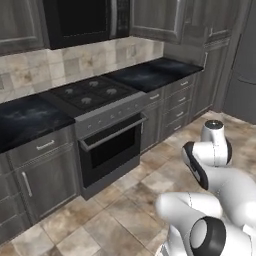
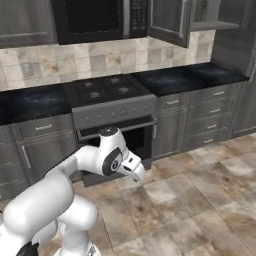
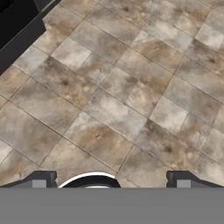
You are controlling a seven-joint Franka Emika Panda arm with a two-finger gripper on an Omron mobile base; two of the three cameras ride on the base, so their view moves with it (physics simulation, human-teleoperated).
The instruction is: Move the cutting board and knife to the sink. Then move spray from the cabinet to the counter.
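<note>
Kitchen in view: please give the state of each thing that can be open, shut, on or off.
oven door: shut
wall cabinet door: swung open
counter drawers: shut
microwave: door shut
gripper: open, fingers wide apart, holding nothing, above the floor tiles

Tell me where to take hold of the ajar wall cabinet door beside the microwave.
Take the cabinet door by its long white bar handle, near the free edge. The bar stands upright, so come from the front with the open gripper turned to close sideways across it. The handle looks small here, so the exact aim is uncertain.
</note>
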